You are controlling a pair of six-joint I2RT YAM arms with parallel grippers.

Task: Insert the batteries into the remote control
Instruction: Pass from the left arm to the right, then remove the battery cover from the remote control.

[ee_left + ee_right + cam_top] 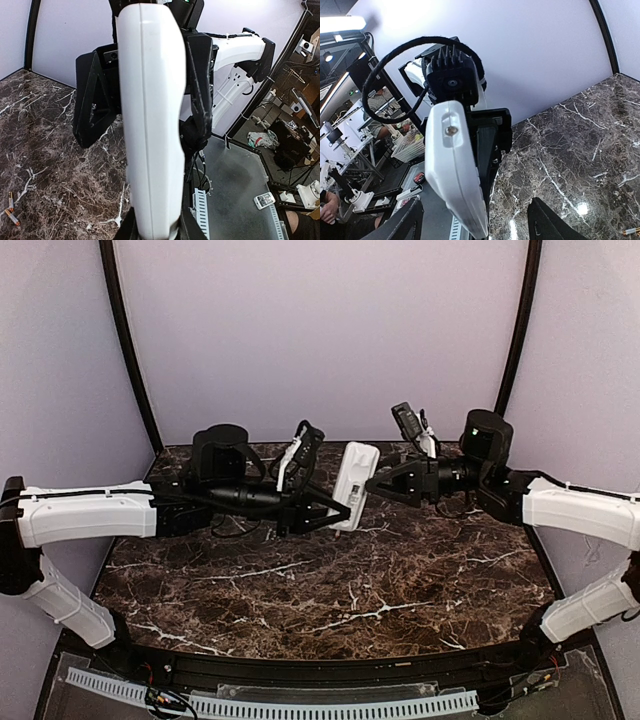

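The white remote control (pixel 355 485) hangs in the air over the back of the marble table (pixel 300 600), with my left gripper (pixel 335 510) shut on its lower end. In the left wrist view the remote control (pixel 150 125) fills the middle and its base sits between my left gripper (pixel 152 231) jaws. My right gripper (pixel 372 485) is open, its dark fingers (pixel 95 105) standing on either side of the remote's far end without gripping it. From the right wrist, the remote control (pixel 455 170) stands between my right gripper's (pixel 477 227) spread fingers. Batteries (pixel 11 215) lie on the table.
A white slotted cable strip (pixel 270 705) runs along the near edge between the arm bases. Black frame posts (pixel 125 340) and purple walls close in the back. Off the table's side lie a grey floor and workshop clutter (pixel 280 145).
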